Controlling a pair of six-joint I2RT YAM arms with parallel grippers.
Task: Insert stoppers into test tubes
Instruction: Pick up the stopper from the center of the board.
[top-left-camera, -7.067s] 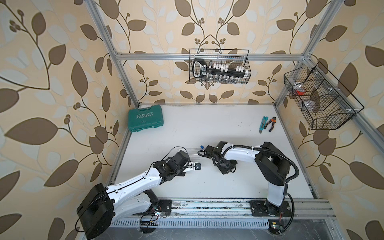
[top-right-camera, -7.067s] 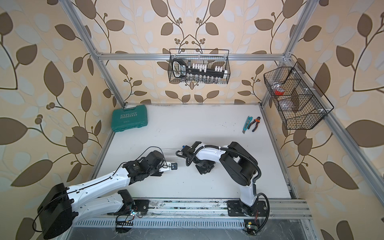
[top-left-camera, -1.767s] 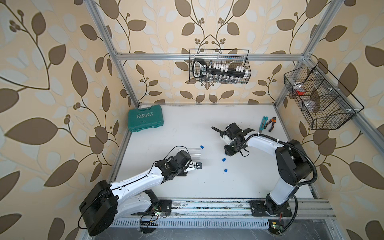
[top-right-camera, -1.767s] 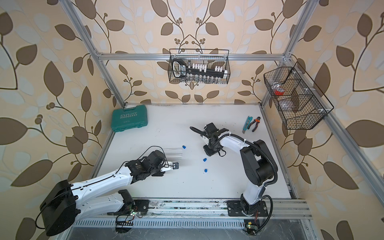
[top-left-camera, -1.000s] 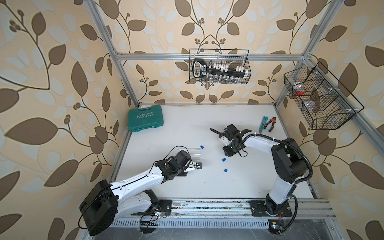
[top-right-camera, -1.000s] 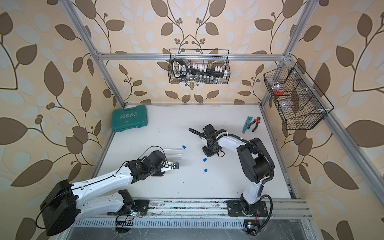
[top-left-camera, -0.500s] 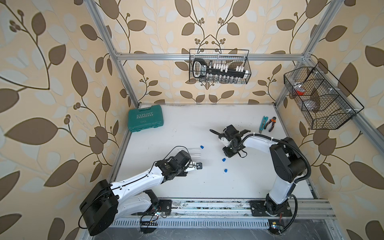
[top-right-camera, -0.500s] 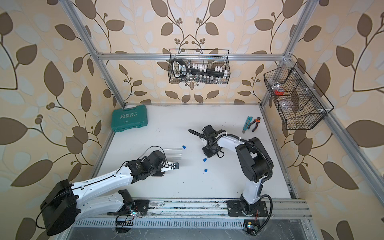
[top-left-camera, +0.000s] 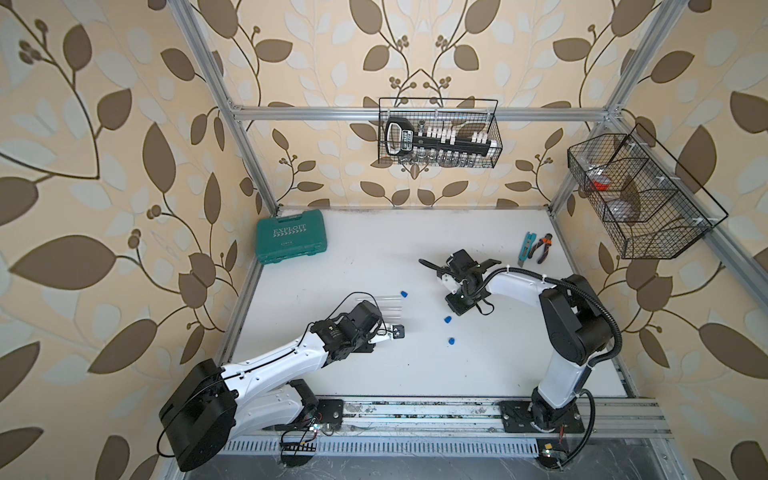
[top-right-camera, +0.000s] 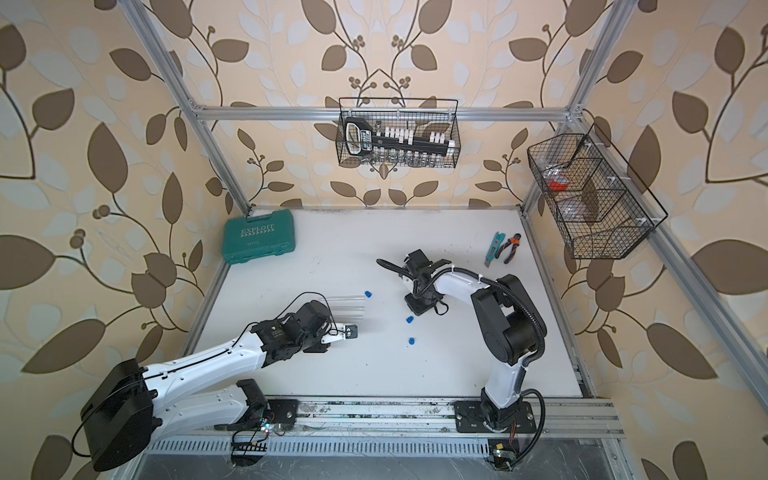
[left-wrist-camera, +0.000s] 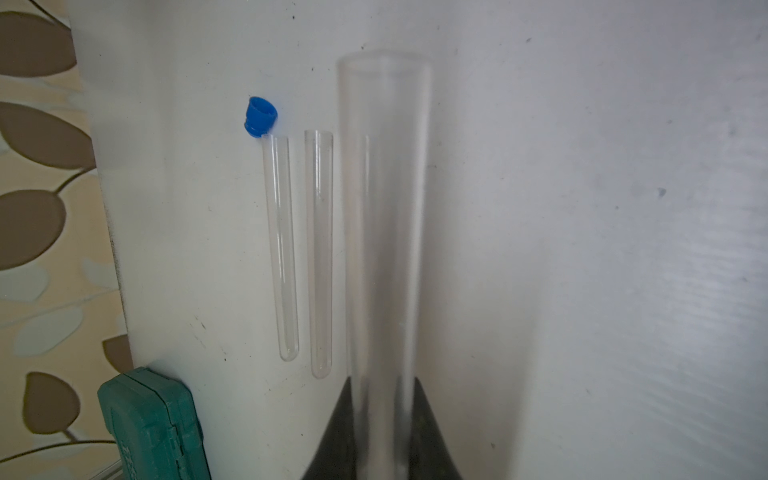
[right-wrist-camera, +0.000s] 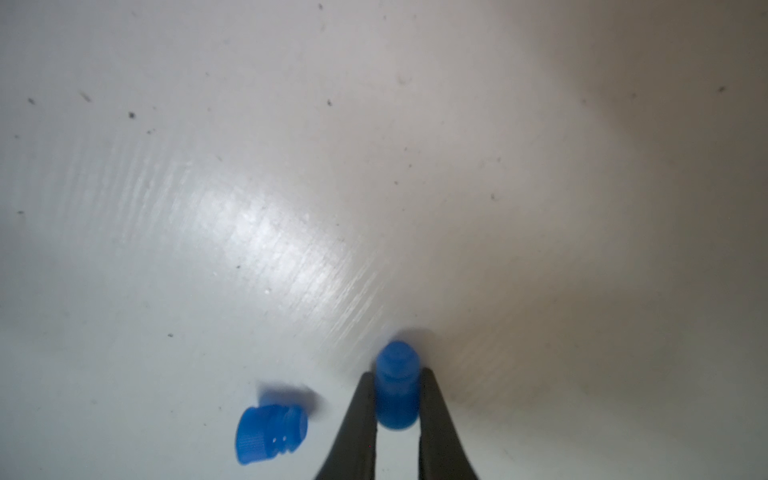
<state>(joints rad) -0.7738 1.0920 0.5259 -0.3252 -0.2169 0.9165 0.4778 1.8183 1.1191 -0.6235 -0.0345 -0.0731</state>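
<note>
Holding, left: left gripper (left-wrist-camera: 382, 388) is clenched low on a tube (left-wrist-camera: 384, 208) that sticks straight out ahead, open mouth away, above the table (top-left-camera: 415, 374) just left of its middle
Holding, right: right gripper (right-wrist-camera: 397, 378) is pinched on a stopper (right-wrist-camera: 397, 359) near the table's middle, narrow end forward; I cannot tell whether it is off the surface
Loose stoppers (top-left-camera: 447, 320): two lie mid-table, one just beside the right jaws; another stopper (left-wrist-camera: 259, 116) touches a lying tube's mouth
Lying tubes (left-wrist-camera: 319, 249): side by side just left of the table's middle, in front of the case (top-left-camera: 291, 237) in the back left corner; one more shows dimly through the held tube
Step, judged: stopper grasped, still to be carried to the held tube's mouth
Risk, slip: only the fingertips hold the small smooth plug, so a skewed pinch could twist it or squirt it out
Risk, alignment: the tube reaches far beyond its grip, so an off-axis push could jam on the rim, tilt the tube or drive it back through the jaws
Risk, neighbour: a sideways move could knock the nearby stopper rolling
</note>
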